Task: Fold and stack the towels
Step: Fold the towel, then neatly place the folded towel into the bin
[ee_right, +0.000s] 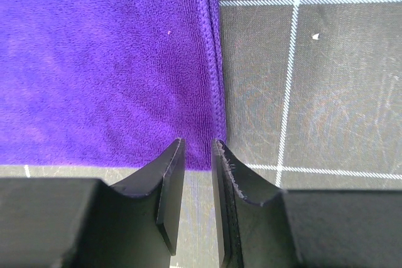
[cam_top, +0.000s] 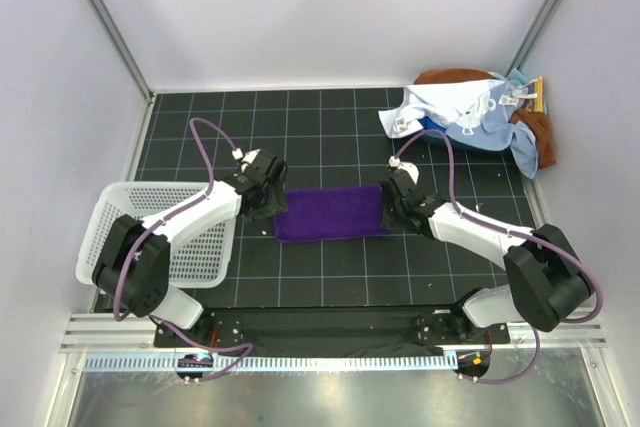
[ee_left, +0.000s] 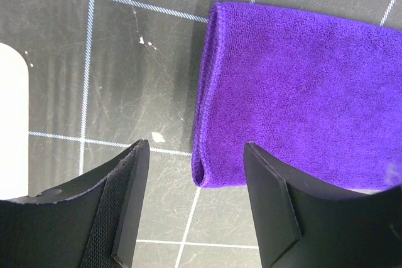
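A dark purple towel (cam_top: 330,213) lies folded flat in the middle of the black gridded mat. My left gripper (cam_top: 268,197) is open at its left end; in the left wrist view the gripper (ee_left: 196,149) straddles the towel's near corner and folded edge (ee_left: 301,92) without touching. My right gripper (cam_top: 392,203) is at the towel's right end; in the right wrist view the gripper (ee_right: 198,142) stands narrowly apart, empty, just short of the towel's hemmed corner (ee_right: 107,61). A heap of white and light blue towels (cam_top: 455,112) lies over a rust-brown towel (cam_top: 537,132) at the back right.
A white slotted plastic basket (cam_top: 150,232) stands at the left edge beside my left arm; its rim shows in the left wrist view (ee_left: 12,123). Grey walls enclose the mat on three sides. A metal rail runs along the near edge.
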Robot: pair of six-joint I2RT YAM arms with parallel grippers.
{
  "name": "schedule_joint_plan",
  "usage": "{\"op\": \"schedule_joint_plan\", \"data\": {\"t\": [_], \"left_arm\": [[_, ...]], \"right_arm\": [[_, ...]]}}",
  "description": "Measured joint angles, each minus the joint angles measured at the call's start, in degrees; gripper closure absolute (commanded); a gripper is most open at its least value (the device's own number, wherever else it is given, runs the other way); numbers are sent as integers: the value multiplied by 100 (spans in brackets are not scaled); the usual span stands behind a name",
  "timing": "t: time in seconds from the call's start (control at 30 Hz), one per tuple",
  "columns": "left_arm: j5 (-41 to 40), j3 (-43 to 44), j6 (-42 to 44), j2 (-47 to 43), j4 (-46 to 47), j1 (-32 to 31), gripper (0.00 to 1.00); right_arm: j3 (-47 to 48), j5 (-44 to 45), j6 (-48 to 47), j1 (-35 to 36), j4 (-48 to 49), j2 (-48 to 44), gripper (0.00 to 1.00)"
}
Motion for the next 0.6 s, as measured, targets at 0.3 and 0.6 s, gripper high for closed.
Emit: {"op": "schedule_joint_plan", "data": {"t": [0.3,0.6], "left_arm": [[293,68,33,-144,-11,0,36],[520,852,264,-1342,-348,0,35]], "right_arm": [[457,22,28,221,-345,-188,64],[2269,297,304,1593,-310,1445,65]]}}
